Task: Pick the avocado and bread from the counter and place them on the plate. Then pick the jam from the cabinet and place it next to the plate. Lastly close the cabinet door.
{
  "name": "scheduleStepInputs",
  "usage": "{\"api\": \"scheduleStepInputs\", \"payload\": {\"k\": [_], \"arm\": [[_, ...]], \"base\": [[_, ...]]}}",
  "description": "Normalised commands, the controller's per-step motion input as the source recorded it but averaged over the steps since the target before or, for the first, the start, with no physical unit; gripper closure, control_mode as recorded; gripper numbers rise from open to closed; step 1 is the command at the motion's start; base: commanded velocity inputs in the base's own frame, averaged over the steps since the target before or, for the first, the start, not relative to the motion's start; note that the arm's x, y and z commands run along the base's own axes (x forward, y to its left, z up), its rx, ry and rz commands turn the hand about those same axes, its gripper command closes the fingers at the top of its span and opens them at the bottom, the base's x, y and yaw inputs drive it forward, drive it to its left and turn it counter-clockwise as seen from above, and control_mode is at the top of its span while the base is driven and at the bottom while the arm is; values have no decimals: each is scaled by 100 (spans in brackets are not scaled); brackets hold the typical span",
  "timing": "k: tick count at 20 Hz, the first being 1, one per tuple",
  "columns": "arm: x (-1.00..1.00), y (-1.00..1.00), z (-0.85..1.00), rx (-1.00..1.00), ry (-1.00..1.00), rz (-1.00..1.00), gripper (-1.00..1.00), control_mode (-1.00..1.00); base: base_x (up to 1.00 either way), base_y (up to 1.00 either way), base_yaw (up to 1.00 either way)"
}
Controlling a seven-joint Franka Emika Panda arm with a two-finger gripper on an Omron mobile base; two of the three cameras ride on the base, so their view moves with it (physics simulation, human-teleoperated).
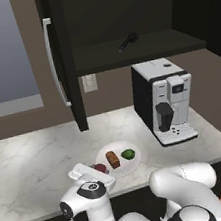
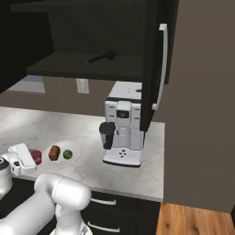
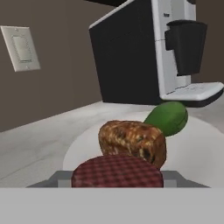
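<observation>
On the white plate [image 1: 134,166] [image 3: 199,151] lie the reddish-brown bread [image 1: 112,158] [image 2: 54,152] [image 3: 131,139] and the green avocado [image 1: 128,154] [image 2: 67,154] [image 3: 168,117], side by side. My gripper [image 1: 95,171] [image 3: 117,178] is low at the plate's left edge, shut on the red jam [image 1: 101,168] [image 2: 36,157] [image 3: 117,170], whose checked lid sits between the fingers. I cannot tell whether the jar touches the counter [image 1: 29,161]. Above, the cabinet [image 1: 133,18] stands open, its door [image 1: 64,59] [image 2: 149,64] swung out edge-on.
A black and white coffee machine [image 1: 164,101] [image 2: 121,126] [image 3: 144,52] stands right of the plate. A dark long-handled tool [image 1: 128,41] [image 2: 98,57] lies on the cabinet shelf. A light switch [image 1: 89,83] [image 3: 19,48] is behind. The counter ends just past the machine.
</observation>
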Motion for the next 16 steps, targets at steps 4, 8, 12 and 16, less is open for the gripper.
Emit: {"api": "scheduleStepInputs", "payload": {"k": [4,8,12,16], "arm": [[16,0,-26,-1,0,0,100,-100],[11,0,-22,-2,0,0,100,-100],[0,0,-13,-2,-2,0,100,-100],[0,12,-9,-3,-4,0,-100,-100]], "base": [[0,0,0],[0,0,0],[0,0,0],[0,0,0]]}}
